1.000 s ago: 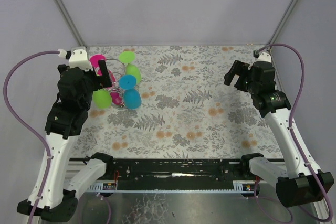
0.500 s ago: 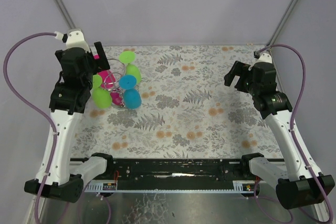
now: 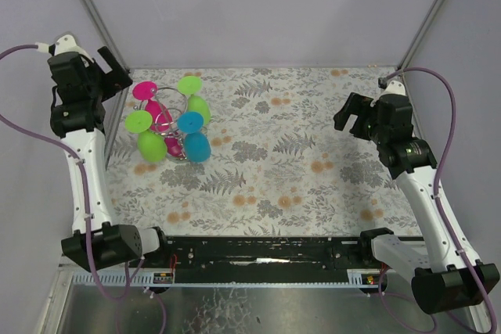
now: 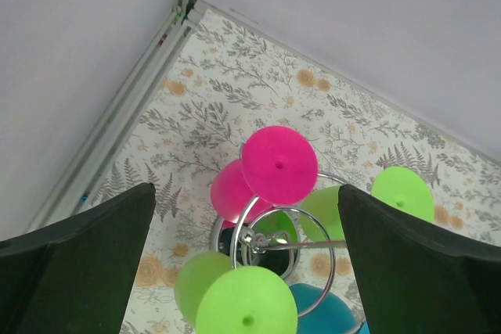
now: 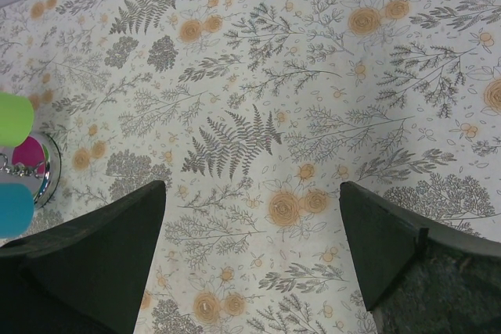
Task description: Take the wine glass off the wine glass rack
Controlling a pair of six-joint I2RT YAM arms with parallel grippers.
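The wine glass rack point(image 3: 167, 121) stood on its round base near the far-left corner of the patterned table point(image 3: 313, 193), hung with a pink wine glass point(image 4: 278, 166) and with green and blue glasses point(image 3: 196, 145); the pink one hung on the side facing that corner, its flat foot turned up and outward and its bowl lower, nearer the rack's centre, so its long axis ran steeply and leaned away from the middle; the left gripper point(image 3: 112, 68) hung high over the corner, just beyond the rack, which lay below it and framed between its fingers in the wrist view; those fingers were spread wide, gripping and touching nothing; the right gripper point(image 3: 352, 117) sat well apart over the table's right side, likewise spread and empty; the left arm was plainly the nearer, and a descent toward the pink glass looked the likely next call.
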